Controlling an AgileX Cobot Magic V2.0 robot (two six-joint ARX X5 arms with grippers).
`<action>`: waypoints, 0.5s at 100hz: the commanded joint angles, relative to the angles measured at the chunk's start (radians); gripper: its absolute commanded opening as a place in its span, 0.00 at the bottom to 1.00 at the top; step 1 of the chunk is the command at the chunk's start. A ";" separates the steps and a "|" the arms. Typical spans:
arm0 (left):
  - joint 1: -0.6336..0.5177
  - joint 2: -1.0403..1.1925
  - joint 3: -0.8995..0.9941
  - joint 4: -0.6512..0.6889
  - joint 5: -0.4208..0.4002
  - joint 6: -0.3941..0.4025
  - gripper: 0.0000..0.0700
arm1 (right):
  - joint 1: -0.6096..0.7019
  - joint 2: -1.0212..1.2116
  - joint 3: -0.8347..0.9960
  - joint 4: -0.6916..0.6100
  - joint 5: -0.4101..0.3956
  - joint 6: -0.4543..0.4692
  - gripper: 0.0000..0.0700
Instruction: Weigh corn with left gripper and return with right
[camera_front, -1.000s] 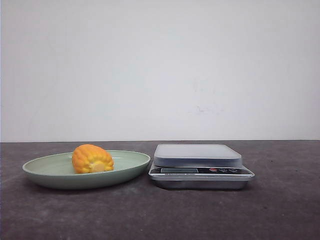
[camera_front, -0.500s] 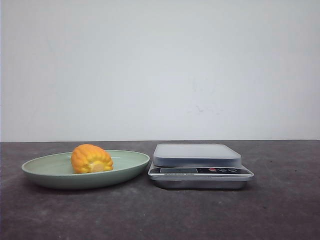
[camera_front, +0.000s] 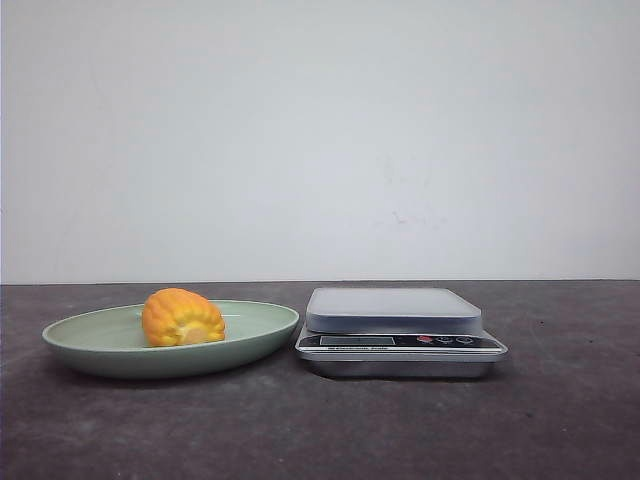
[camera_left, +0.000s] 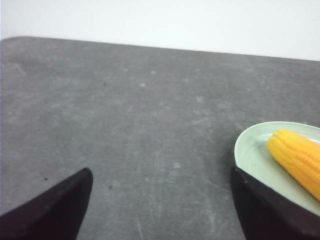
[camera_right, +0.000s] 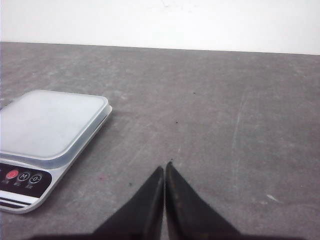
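Note:
The corn (camera_front: 183, 317), a stubby orange-yellow cob piece, lies in a pale green plate (camera_front: 90, 345) on the left of the table; its ribbed side shows in the left wrist view (camera_left: 297, 157). A silver kitchen scale (camera_front: 397, 332) stands right of the plate, its platform bare. My left gripper (camera_left: 161, 172) is open, its black fingers wide apart over bare table, one finger (camera_left: 265, 210) overlapping the plate's edge (camera_left: 245, 150). My right gripper (camera_right: 165, 167) is shut with nothing in it, over the table beside the scale (camera_right: 47, 135). Neither gripper shows in the front view.
The dark grey tabletop (camera_front: 320, 430) runs to a white wall behind. The scale's display and buttons (camera_front: 445, 340) face the front.
The plate and corn appear in the same place in the front view as one second ago; nothing there differs.

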 joint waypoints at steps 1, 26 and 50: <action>0.002 -0.001 -0.016 -0.010 -0.005 0.059 0.73 | 0.001 -0.002 -0.003 0.010 0.000 -0.005 0.00; 0.018 -0.001 -0.018 -0.004 -0.006 0.080 0.73 | 0.001 -0.001 -0.003 0.011 0.000 -0.005 0.00; 0.042 -0.002 -0.028 0.019 0.003 0.065 0.73 | 0.001 -0.001 -0.003 0.010 0.000 -0.005 0.00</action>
